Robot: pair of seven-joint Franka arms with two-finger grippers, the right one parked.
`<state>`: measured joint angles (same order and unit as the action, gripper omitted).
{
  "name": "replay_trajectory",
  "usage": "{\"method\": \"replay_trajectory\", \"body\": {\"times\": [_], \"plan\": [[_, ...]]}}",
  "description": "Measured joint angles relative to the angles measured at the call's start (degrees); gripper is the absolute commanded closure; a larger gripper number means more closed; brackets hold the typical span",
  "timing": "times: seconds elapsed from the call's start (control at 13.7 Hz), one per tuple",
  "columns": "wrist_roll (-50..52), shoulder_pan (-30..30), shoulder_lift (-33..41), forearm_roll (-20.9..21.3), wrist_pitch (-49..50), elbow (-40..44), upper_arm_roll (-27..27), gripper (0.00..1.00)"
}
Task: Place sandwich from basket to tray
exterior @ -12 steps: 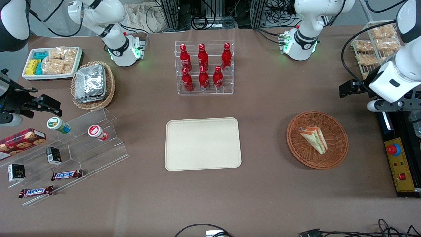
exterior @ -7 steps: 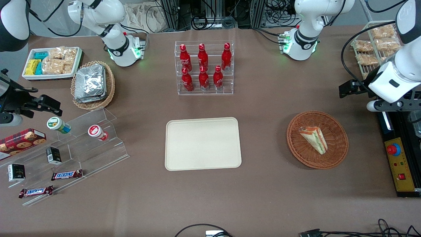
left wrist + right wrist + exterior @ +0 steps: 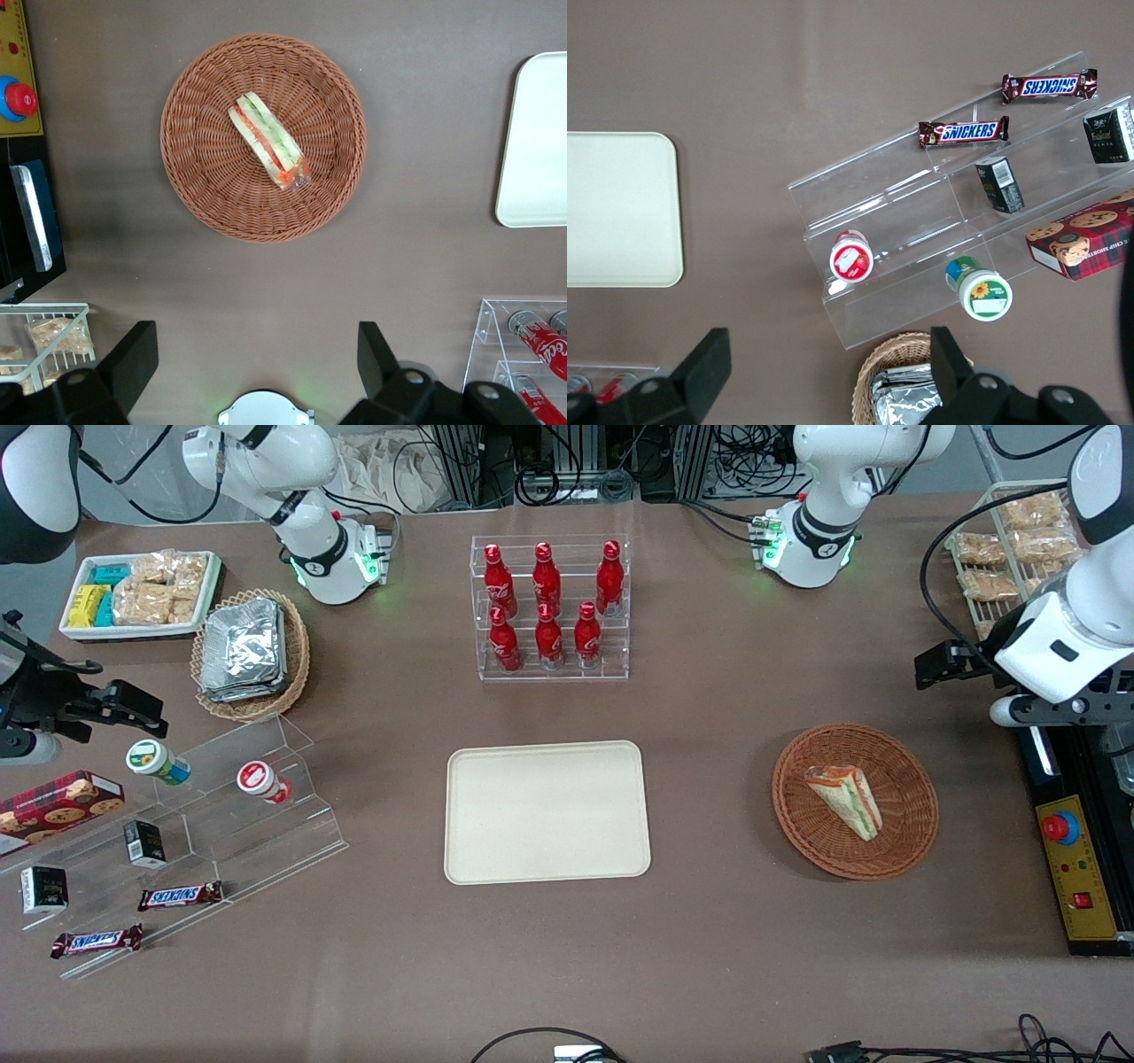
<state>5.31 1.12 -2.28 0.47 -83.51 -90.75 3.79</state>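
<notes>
Almost nothing has moved since the earlier frames: the left arm has drifted a hair, and the sandwich, basket and tray sit exactly where they were.

The left gripper (image 3: pixel 257 359) hangs high above the tabletop (image 3: pixel 726 957) at the working arm's end, jaws apart and holding nothing. In the wrist view both fingers (image 3: pixel 131 361) frame bare brown tabletop, with open space between them.

The basket (image 3: pixel 856 801) lies on the tabletop well below the jaws and apart from them, nearer the front camera than the gripper. The sandwich (image 3: pixel 846 801) rests in the basket, roughly in its middle, lying flat with its filling layers showing along one edge. It touches only the wicker; the jaws are nowhere near it.

The tray (image 3: pixel 547 812) lies flat on the tabletop, farther from the jaws than the basket, toward the parked arm's end, with a strip of bare tabletop between tray and basket. Nothing lies on it.

A clear rack of red bottles (image 3: pixel 549 607) stands farther from the front camera than the tray. A wire rack of snack packs (image 3: pixel 1010 549) sits near the working arm.
</notes>
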Motion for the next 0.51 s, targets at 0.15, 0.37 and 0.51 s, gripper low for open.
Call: {"method": "replay_trajectory", "body": {"times": [0.15, 0.37, 0.51], "plan": [[1.19, -0.09, -0.19, 0.0, -0.07, -0.57, -0.31, 0.01], [4.01, -1.29, -2.2, 0.0, -1.49, -1.42, -0.96, 0.01], [9.12, -1.95, -4.98, -0.02, -2.77, -1.8, -1.01, 0.01]]}}
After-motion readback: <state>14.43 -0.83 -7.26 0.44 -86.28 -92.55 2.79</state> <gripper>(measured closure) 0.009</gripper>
